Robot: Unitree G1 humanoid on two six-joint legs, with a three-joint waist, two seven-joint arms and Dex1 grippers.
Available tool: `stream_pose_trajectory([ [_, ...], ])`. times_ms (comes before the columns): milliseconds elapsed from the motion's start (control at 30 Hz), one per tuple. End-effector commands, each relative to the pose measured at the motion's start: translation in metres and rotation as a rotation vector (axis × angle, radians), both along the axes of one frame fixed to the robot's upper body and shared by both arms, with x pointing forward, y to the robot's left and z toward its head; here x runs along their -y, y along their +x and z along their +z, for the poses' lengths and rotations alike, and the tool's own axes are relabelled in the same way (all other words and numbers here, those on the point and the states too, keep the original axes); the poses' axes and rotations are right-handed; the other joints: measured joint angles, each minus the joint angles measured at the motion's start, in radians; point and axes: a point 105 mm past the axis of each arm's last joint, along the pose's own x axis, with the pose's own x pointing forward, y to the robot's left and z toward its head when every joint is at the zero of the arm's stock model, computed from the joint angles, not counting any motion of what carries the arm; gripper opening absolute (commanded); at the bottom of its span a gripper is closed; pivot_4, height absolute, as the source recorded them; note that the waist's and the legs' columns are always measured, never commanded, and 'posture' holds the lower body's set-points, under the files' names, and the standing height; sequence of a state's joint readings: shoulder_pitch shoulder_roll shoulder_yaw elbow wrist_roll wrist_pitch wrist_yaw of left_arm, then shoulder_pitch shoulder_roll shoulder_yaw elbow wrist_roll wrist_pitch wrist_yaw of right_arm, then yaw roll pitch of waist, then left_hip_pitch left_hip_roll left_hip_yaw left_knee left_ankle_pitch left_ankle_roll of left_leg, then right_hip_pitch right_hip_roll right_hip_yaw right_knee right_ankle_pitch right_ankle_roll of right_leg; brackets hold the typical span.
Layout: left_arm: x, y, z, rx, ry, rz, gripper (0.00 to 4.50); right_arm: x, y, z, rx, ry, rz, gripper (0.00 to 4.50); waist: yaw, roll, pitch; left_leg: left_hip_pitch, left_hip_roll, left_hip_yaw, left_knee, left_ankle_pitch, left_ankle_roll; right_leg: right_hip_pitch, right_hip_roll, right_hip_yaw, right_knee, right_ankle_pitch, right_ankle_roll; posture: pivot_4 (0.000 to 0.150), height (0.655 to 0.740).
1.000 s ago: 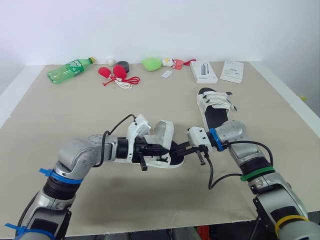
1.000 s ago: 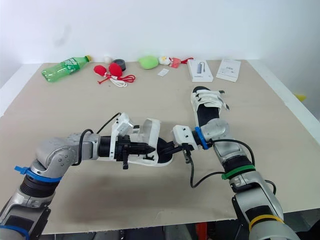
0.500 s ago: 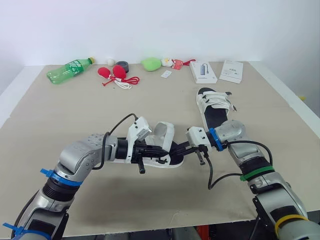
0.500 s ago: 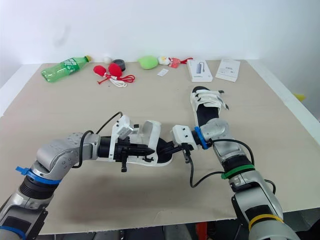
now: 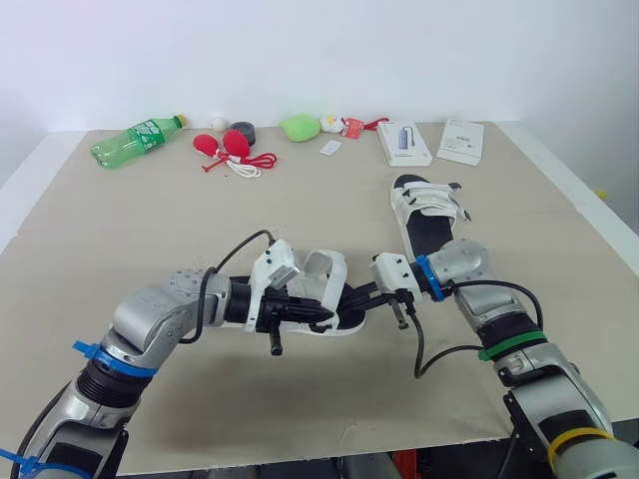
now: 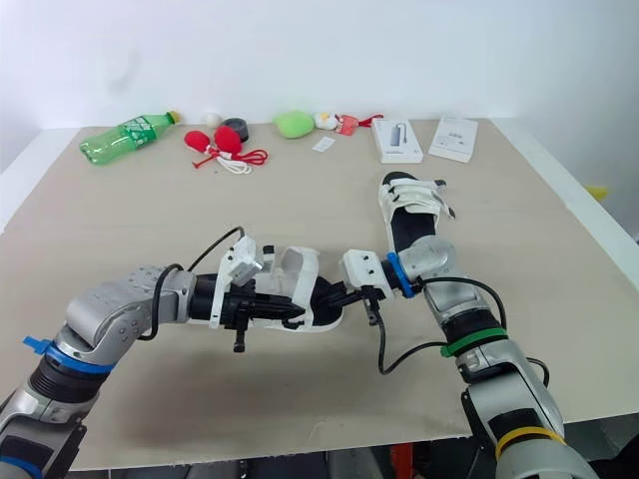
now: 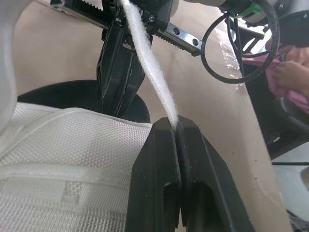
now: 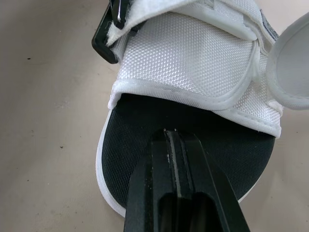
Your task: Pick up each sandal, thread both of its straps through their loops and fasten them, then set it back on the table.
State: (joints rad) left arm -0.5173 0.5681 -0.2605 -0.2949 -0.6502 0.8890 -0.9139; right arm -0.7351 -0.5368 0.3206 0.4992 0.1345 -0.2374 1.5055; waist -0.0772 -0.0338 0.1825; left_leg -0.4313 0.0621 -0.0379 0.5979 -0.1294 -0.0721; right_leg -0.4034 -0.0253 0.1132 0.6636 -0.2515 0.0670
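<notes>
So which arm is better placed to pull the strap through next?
Likely left. The left gripper is shut on the white strap of the near sandal, so it can pull; the right gripper sits shut over its toe end, holding no strap.

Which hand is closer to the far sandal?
Right. The right hand sits at the toe of the near sandal, just this side of the far sandal; the left hand, pinching a strap, is farther left.
</notes>
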Motion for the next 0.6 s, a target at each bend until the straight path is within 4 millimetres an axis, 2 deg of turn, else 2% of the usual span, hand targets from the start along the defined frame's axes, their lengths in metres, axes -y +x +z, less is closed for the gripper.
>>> stream_pose_trajectory([
  [33, -0.011, 0.005, -0.02, -0.012, 0.076, 0.047, 0.03, 0.011, 0.001, -0.015, -0.038, -0.081, -0.035, 0.0, 0.0, 0.0, 0.0, 0.0, 0.0, 0.0, 0.0, 0.0, 0.0, 0.0, 0.0, 0.0, 0.0, 0.0, 0.0, 0.15, 0.74],
  [267, -0.013, 0.011, -0.016, 0.029, 0.062, 0.063, 0.03, 0.011, 0.002, -0.015, -0.035, -0.082, -0.034, 0.0, 0.0, 0.0, 0.0, 0.001, 0.0, 0.0, 0.0, 0.0, 0.0, 0.0, 0.0, 0.0, 0.0, 0.0, 0.0, 0.15, 0.74],
  [400, -0.012, 0.004, -0.014, -0.001, 0.05, 0.02, 0.03, 0.011, 0.002, -0.015, -0.034, -0.083, -0.034, 0.0, -0.001, 0.0, 0.0, 0.001, 0.0, 0.0, 0.0, 0.0, 0.0, 0.0, 0.0, 0.0, 0.0, 0.0, 0.0, 0.15, 0.74],
  [500, -0.008, -0.005, -0.008, -0.026, 0.021, -0.024, 0.98, 0.011, 0.003, -0.015, -0.033, -0.085, -0.034, 0.0, -0.001, 0.0, 0.0, 0.001, 0.0, 0.0, 0.0, 0.0, 0.0, 0.0, 0.0, 0.0, 0.0, 0.0, 0.0, 0.15, 0.74],
  [533, -0.007, -0.006, -0.005, -0.016, 0.012, -0.031, 1.09, 0.011, 0.003, -0.015, -0.033, -0.085, -0.034, 0.0, -0.001, 0.0, 0.0, 0.001, 0.0, 0.0, 0.0, 0.0, 0.0, 0.0, 0.0, 0.0, 0.0, 0.0, 0.0, 0.15, 0.74],
  [600, -0.008, -0.006, -0.001, -0.008, 0.006, -0.037, 1.96, 0.011, 0.003, -0.016, -0.032, -0.085, -0.034, 0.0, -0.001, 0.0, 0.0, 0.001, 0.0, 0.0, 0.0, 0.0, 0.0, 0.0, 0.0, 0.0, 0.0, 0.0, 0.0, 0.15, 0.74],
])
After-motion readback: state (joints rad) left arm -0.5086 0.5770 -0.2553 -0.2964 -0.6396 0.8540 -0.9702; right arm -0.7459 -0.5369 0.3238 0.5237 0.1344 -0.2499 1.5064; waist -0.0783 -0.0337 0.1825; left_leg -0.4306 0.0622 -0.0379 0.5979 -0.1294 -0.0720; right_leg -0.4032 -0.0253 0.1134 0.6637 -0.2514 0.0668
